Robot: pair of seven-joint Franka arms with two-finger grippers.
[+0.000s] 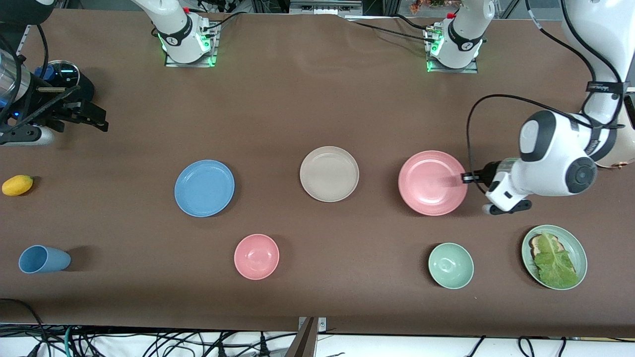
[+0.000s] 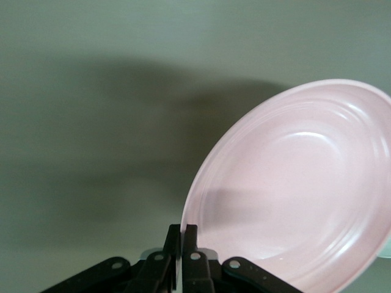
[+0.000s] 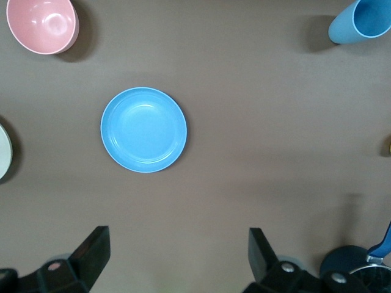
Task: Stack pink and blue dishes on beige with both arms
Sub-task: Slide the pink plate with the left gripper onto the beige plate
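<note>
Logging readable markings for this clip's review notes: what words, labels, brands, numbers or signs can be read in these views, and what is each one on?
None can be read.
Left arm: a dark band near its upper link carries small marks, too small to read.
Arm bases: a dark ring bears a small light mark, illegible.
Pink plate, blue plate, beige plate: plain, no print.

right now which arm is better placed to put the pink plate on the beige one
Left: its hand is shut on the pink plate's rim, beside the beige plate. The right hand hangs open, away from both.
</note>
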